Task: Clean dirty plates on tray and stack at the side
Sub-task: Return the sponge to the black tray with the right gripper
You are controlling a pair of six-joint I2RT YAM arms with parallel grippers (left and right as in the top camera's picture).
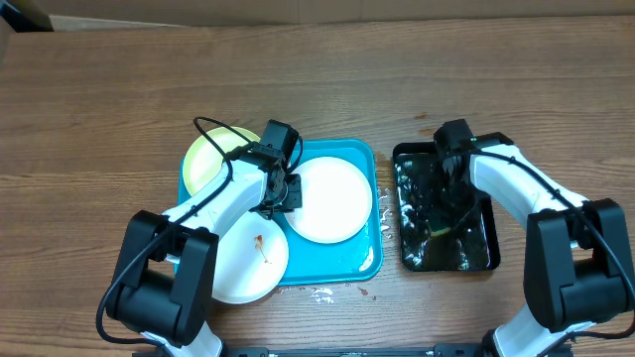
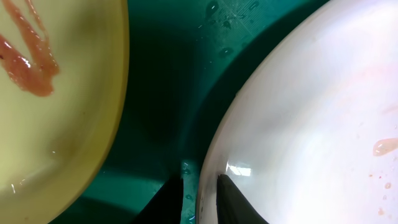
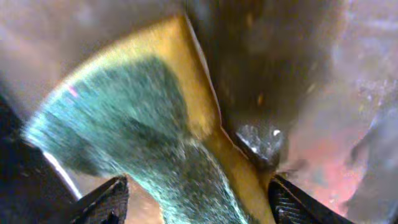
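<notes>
The turquoise tray holds a white plate on its right half. A pale yellow-green plate with a pink-brown smear lies at its far left corner. A second white plate with a small brown smear overhangs its near left corner. My left gripper is part open at the left rim of the right white plate, one finger on each side. The yellow-green plate and the wet tray floor lie beside it. My right gripper is down in the black tray, open, with a yellow and green sponge between its fingers.
The glossy black tray sits right of the turquoise tray and holds dark water. Water drops lie on the wooden table at the turquoise tray's front edge and between the two trays.
</notes>
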